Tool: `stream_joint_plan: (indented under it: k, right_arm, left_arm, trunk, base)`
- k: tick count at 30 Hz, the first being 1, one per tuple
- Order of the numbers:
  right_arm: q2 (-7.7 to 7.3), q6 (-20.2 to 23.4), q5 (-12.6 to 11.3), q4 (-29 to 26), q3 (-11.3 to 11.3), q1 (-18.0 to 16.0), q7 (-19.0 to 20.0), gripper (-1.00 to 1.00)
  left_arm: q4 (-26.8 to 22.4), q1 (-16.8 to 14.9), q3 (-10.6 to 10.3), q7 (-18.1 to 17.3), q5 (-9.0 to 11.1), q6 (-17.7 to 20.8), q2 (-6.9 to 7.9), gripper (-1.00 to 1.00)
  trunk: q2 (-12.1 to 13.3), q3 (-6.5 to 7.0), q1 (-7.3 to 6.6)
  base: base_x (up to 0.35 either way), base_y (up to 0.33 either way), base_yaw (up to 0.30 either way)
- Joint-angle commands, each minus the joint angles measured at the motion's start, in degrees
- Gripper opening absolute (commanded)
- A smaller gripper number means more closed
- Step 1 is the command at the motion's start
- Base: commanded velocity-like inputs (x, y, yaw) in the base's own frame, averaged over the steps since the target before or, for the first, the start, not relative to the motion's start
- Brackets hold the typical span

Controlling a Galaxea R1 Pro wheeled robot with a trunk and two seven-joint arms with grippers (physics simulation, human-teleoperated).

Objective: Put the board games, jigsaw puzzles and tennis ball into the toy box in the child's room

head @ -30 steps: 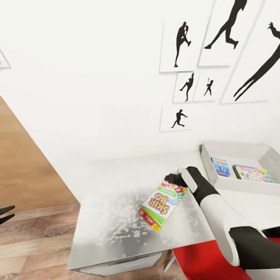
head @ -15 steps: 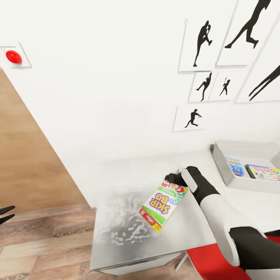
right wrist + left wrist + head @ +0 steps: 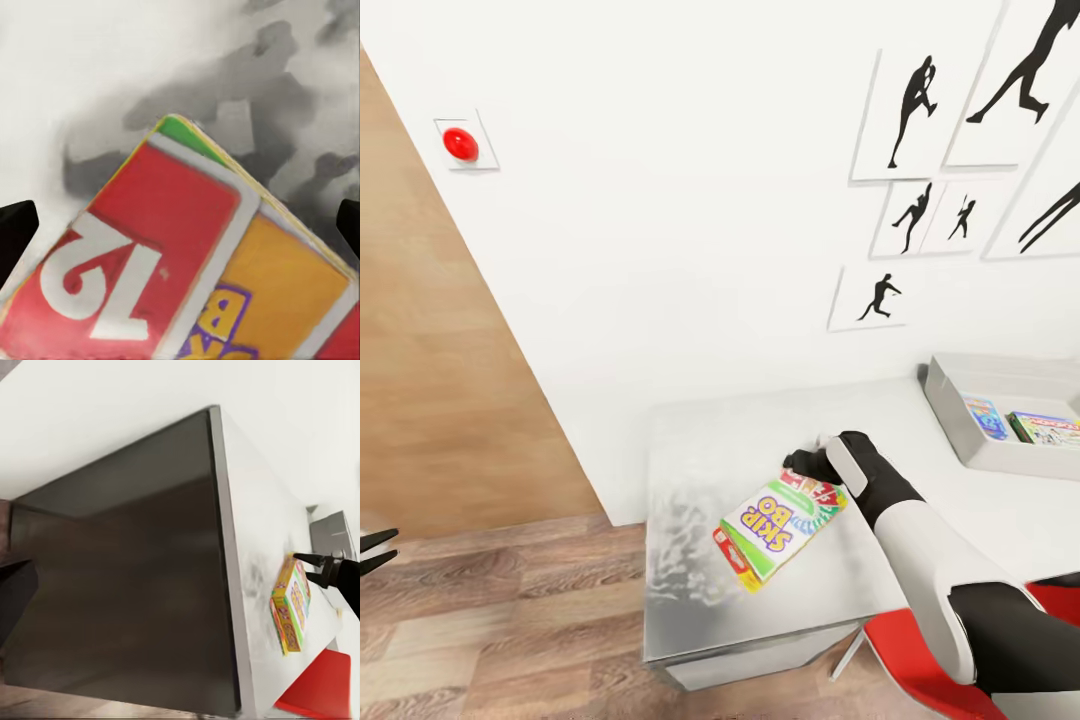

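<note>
Skip-Bo board game in our right gripper, pinched by its top edge so the box hangs tilted above the table, clear of the surface for carrying. The toy box sits well apart to our right against the wall, already holding two colourful boxes, and that is where we judge this one is headed. Our left gripper waits low over the wood floor, fingers slightly spread, gripping nothing.
</note>
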Motion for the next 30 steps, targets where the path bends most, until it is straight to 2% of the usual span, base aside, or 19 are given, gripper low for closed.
stream_joint_plan:
  k: [1,16,30]
  right_arm:
    - [-0.02,0.1,-0.6,-0.1,0.2,0.0,-0.5,1.00]
    - [-0.01,0.2,-0.6,-0.1,0.2,0.0,-0.5,1.00]
    - [-0.01,0.2,-0.6,-0.1,0.2,0.0,-0.5,1.00]
  left_arm:
    - [0.0,0.0,-0.1,-0.2,0.1,0.6,0.03,1.00]
    - [0.0,0.0,-0.1,-0.2,0.1,0.6,0.05,1.00]
    - [0.0,0.0,-0.2,-0.2,0.1,0.6,0.05,1.00]
  trunk:
    - [-0.1,-0.07,0.00]
    - [-0.1,-0.07,0.00]
    - [-0.1,-0.07,0.00]
  base:
    - [-0.147,0.171,0.000]
    - [-0.133,0.235,0.000]
    - [-0.015,0.200,0.000]
